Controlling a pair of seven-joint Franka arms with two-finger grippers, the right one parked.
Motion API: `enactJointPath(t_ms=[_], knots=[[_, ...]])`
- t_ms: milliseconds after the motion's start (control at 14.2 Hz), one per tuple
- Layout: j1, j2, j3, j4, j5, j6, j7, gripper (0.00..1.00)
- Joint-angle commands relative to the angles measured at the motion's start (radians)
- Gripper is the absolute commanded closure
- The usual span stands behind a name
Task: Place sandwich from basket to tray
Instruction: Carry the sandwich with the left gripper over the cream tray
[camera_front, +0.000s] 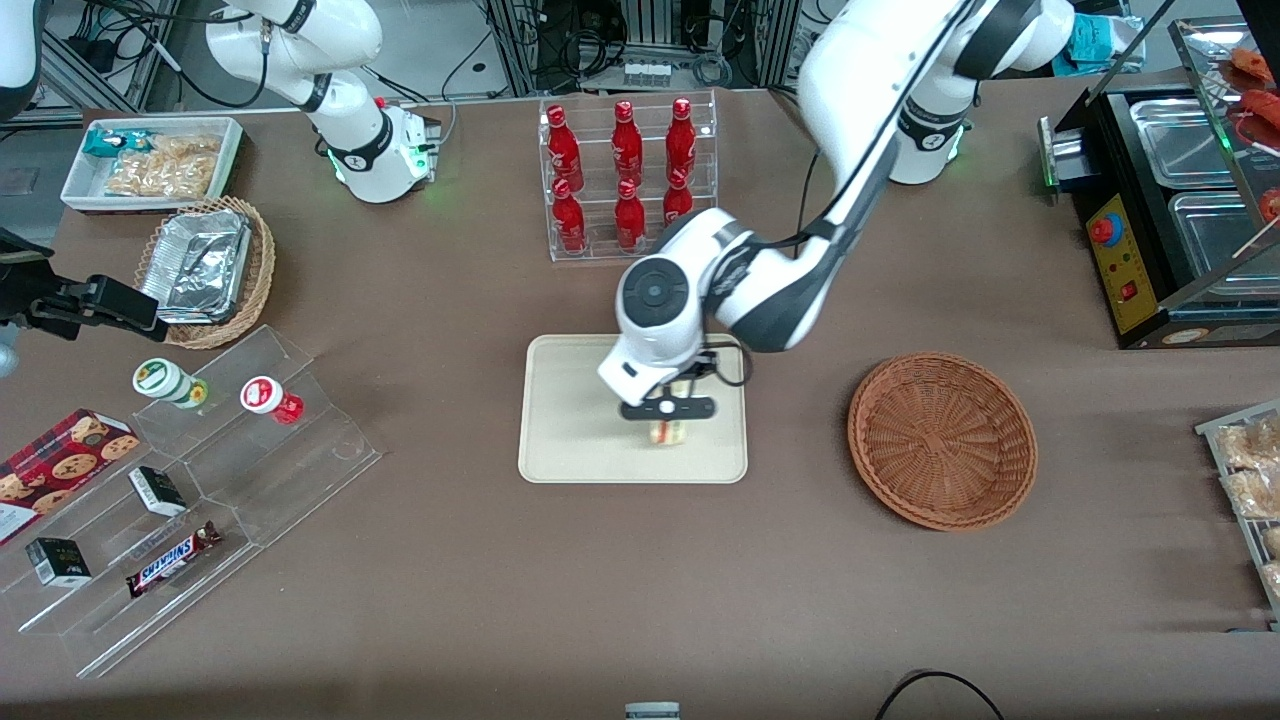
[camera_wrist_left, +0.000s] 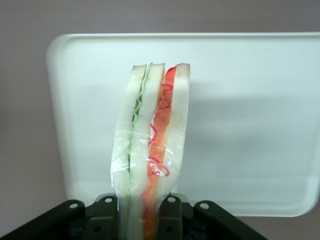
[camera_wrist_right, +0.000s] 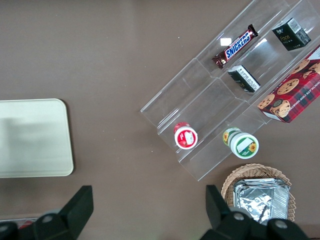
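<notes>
Snack bin (camera_front: 152, 163): white, w/ chips, at the parked arm's end of the table, far from front cam
Tan basket (camera_front: 256, 268): lighter wicker, holds foil trays (camera_front: 197, 265); just nearer to front cam than the snack bin
Acrylic steps (camera_front: 195, 500): clear stand nearer the front cam; on it 2 small cups (camera_front: 172, 384), 2 dark boxes and a Snickers bar (camera_front: 172, 560); a cookie box (camera_front: 57, 467) lies beside it
Bottle rack (camera_front: 628, 178): clear rack w/ red bottles, middle of table, farther from front cam than the tray
Tray (camera_front: 560, 420): cream, flat, rounded corners, on the brown table (camera_front: 480, 600) in the middle
Gripper (camera_front: 668, 410): of left arm, well above the tray, pointing down; closed on the sandwich, one finger (camera_wrist_left: 105, 220) on each bread side
Sandwich (camera_front: 668, 432): held betw. the fingers, standing on edge over the tray; wrist view shows white bread w/ green and red layers in clear wrap (camera_wrist_left: 152, 145), the tray surface (camera_wrist_left: 250, 125) under it; I cannot tell if it touches the tray or is just above
Basket (camera_front: 942, 440): reddish-brown, round, nothing in it; beside the tray toward the working arm's end, well apart from gripper
Black machine (camera_front: 1150, 230): w/ steel pans, at the working arm's end
</notes>
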Motion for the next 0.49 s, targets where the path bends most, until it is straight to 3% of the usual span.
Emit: enactJointPath(t_ms=[0,424], knots=[[-0.036,0.091,-0.008,0.065,-0.016,0.068,-0.005,0.74],[-0.068,0.154,-0.005,0.06,-0.004,0.135,-0.18,0.74]])
